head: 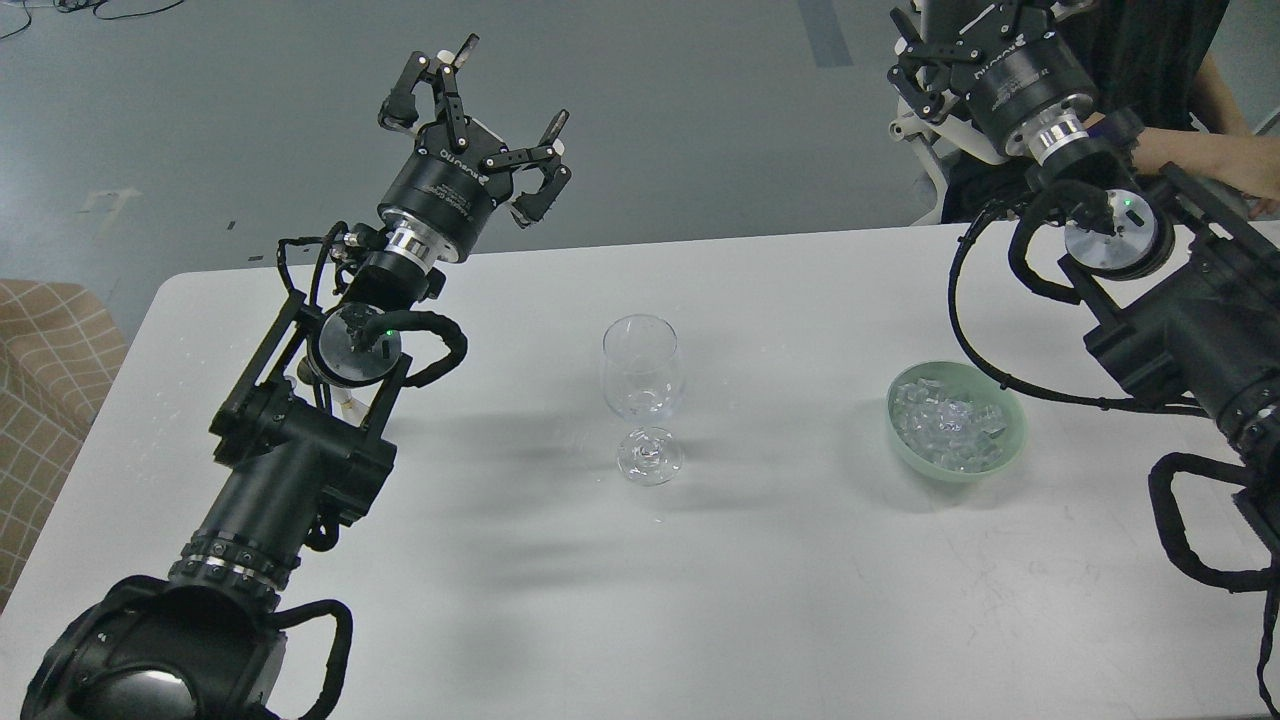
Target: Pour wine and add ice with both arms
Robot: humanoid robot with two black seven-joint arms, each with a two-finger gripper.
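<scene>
A clear stemmed wine glass (642, 395) stands upright near the middle of the white table (760, 600). I cannot make out any wine in it. Ice (948, 418) lies heaped as small clear cubes in a pale green bowl (1005, 452) to the right of the glass. My left gripper (480, 115) is raised beyond the table's far left edge with its fingers spread open and nothing in them. My right gripper (925, 70) is up at the top right, beyond the far edge and above the bowl. The frame's edge cuts off its fingers.
A small pale object (345, 405) shows behind my left forearm, mostly hidden. A person's arm (1200, 150) rests at the table's far right corner, behind my right arm. A beige checked seat (50, 400) stands off the table's left edge.
</scene>
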